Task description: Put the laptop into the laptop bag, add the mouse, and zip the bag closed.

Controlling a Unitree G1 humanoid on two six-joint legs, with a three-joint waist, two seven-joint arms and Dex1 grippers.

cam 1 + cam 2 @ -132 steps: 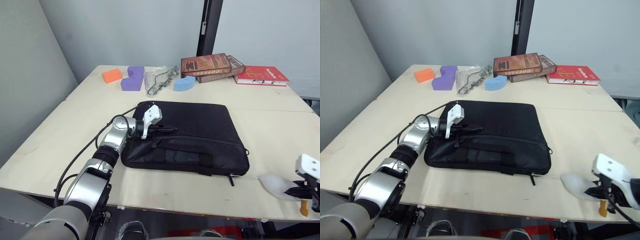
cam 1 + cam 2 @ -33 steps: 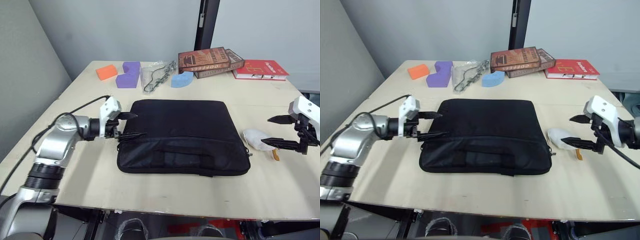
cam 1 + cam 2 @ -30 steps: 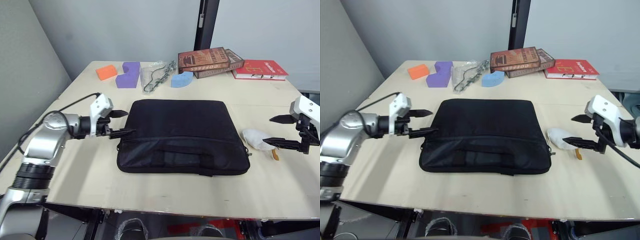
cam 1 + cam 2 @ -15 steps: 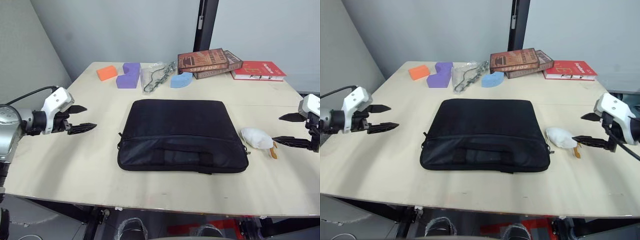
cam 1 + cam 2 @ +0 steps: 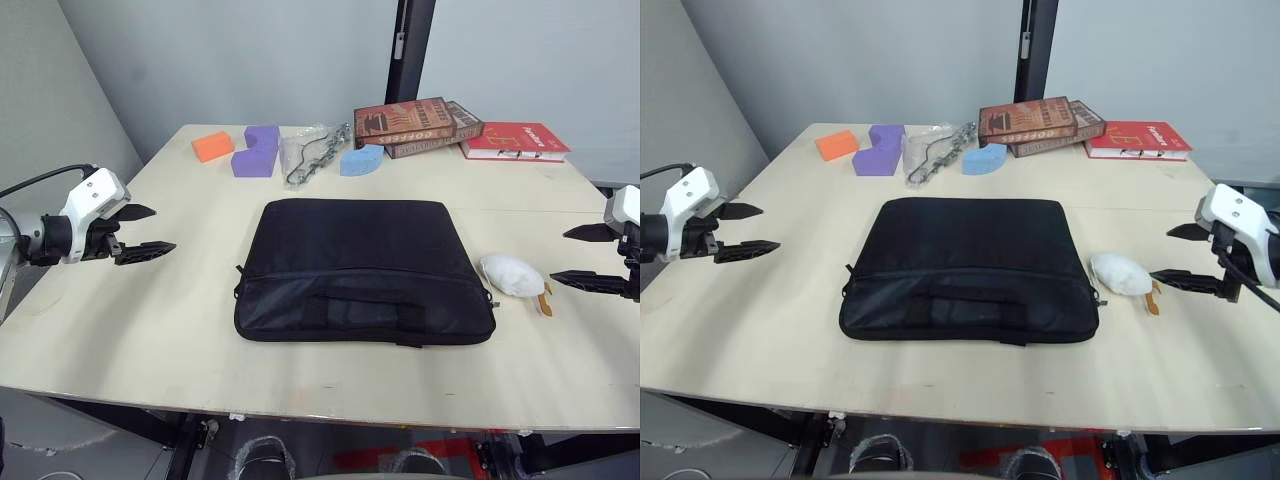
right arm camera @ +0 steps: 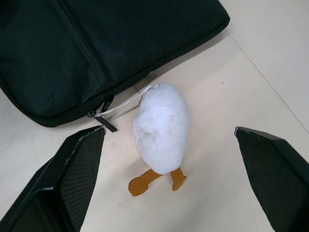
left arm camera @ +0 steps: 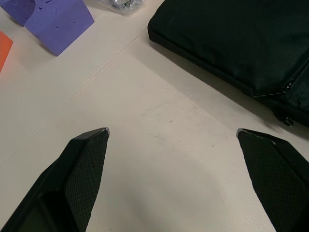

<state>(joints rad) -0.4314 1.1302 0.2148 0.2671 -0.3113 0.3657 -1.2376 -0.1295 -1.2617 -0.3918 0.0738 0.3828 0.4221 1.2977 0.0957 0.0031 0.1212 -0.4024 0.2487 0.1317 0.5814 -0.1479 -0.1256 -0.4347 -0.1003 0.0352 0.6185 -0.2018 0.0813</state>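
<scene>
Laptop bag [image 5: 363, 269]: laid flat at mid-bench [image 5: 180, 330], long axis running left to right, zipper seen drawn shut. Left pincer [image 5: 138, 230] and right pincer [image 5: 1189, 254]: both held wide open and empty, hovering well apart off the bag's two short ends. Right pincer judged nearer, the zipper pull [image 6: 107, 119] lying just beside a white plush toy [image 6: 161, 128].

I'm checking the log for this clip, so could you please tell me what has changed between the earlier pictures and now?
The left gripper has left the laptop bag and drawn back to the table's left side, open and empty. The right gripper rose from the near edge and now hangs open beside the white plush lump, which moved up next to the bag's right end. The bag, books and foam blocks stayed put.
</scene>
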